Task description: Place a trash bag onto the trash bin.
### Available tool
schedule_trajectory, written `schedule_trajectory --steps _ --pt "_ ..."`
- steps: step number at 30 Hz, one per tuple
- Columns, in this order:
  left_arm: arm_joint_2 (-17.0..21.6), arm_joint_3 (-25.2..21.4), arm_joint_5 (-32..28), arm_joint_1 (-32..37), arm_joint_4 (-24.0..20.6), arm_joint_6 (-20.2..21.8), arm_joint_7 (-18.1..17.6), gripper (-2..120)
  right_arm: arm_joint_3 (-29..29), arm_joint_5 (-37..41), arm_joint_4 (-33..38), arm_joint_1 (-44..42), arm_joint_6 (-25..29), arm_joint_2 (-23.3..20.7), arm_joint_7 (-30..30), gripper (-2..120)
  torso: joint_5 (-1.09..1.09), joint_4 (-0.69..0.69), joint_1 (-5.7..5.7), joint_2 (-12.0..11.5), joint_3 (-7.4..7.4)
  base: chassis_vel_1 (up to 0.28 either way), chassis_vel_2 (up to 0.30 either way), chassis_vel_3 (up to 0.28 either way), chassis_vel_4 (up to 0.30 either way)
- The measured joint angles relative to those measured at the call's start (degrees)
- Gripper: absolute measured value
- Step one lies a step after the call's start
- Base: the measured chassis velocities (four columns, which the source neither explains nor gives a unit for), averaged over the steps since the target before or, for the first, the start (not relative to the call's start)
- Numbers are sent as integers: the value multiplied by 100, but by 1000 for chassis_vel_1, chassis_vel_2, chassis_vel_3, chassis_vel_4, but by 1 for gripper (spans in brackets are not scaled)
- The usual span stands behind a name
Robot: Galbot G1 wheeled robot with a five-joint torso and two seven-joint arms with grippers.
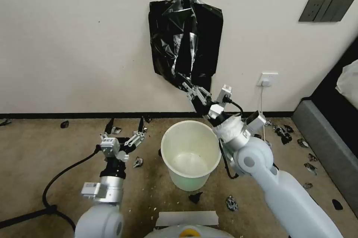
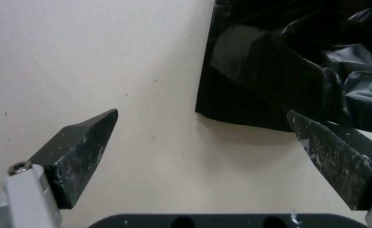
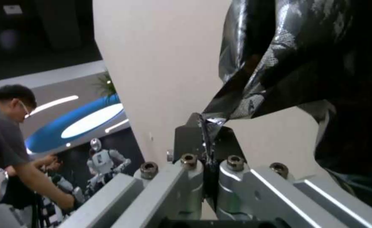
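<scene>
the right gripper (image 1: 189, 88) is pinching the lower corner of the trash bag (image 1: 186, 40), a glossy black crinkled sheet hanging on the wall (image 1: 74, 44) from a silvery knot. just below, the white trash bin (image 1: 191, 154) is standing open on the floor, scraps scattered around. the left gripper (image 1: 125, 126) is hovering spread open, left of the bin.

- I'm in a robotics lab or showroom: a display humanoid robot (image 3: 106, 161) stands off to my left.
- Carpeted floor (image 1: 33, 156), plain white wall (image 1: 74, 44), wall socket (image 1: 267, 79).
</scene>
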Motion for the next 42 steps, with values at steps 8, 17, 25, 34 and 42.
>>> schedule_trajectory --steps 8,17,25,34,42 --pt "-41 26 5 50 -71 0 2 100 86 -197 146 -279 23 -103 -139 0 0 0 0 0 0 0 0 0 0" --pt "-40 27 6 88 -166 -1 3 100 170 -504 227 -554 80 -253 -401 0 -1 0 0 0 0 0 0 0 0" --pt "-48 43 7 95 -181 -2 4 100 173 -678 227 -627 100 -284 -552 0 0 0 0 0 0 0 0 0 0" --pt "45 68 -32 81 -287 10 4 100 108 -798 161 -566 108 -266 -486 0 -1 0 0 0 0 0 0 0 0" --pt "1049 12 -800 -167 -831 414 -80 100 -64 -493 174 -37 70 -87 681 0 -2 0 0 0 0 0 0 0 0"
